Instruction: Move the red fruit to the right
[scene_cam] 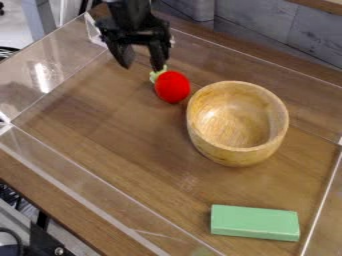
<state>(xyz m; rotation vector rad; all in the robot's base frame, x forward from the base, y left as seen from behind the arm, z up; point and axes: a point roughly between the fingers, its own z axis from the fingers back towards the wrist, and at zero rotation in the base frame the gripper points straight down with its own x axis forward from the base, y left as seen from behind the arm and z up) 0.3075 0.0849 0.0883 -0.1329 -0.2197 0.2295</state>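
My black, angular gripper [142, 56] hangs over the upper part of the brown, wood-grained table [114, 115], its jaws spread wide with nothing between them. Just beside my fingertips sits the red fruit [171, 87], smooth and rounded, its pale green leafy top [156, 75] pointing up toward me. It lies near the left edge of the round wooden bowl [237, 123] as pictured, a deep, light-toned vessel with a thick rim. Well apart, toward the bottom right, lies a flat, rectangular mint-green block [255, 223] with a matte-looking face.
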